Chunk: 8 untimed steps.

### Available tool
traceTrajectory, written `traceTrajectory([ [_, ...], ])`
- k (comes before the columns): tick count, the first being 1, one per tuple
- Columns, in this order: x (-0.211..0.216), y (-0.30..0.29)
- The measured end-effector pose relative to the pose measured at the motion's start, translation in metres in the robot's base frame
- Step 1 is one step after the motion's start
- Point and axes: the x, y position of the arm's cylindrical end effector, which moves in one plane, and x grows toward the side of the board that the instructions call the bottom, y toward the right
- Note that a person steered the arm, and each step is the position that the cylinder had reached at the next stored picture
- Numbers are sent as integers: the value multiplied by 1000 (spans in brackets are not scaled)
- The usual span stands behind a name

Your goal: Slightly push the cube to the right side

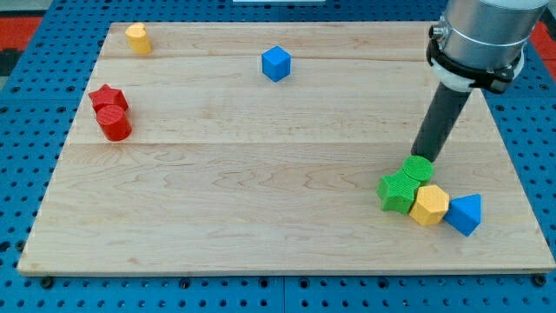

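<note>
The blue cube (pixel 275 63) sits alone near the view's top centre of the wooden board (pixel 261 209). My tip (pixel 423 157) is far from it, at the view's lower right, touching or just behind the green cylinder (pixel 419 169). That cylinder is in a tight cluster with a green star-shaped block (pixel 398 191), a yellow hexagonal block (pixel 429 205) and a blue triangular block (pixel 465 214).
A red star-shaped block (pixel 108 98) and a red cylinder (pixel 114 123) touch each other at the view's left. A yellow block (pixel 137 38) stands at the view's top left corner. Blue pegboard (pixel 26 174) surrounds the board.
</note>
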Motion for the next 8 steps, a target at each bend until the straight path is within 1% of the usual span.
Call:
traceTrajectory([
  [2,-34,-56],
  [4,-47,-95],
  [5,-47,-132],
  [6,-45,-228],
  [7,-62,-286],
  [8,-108,-276],
])
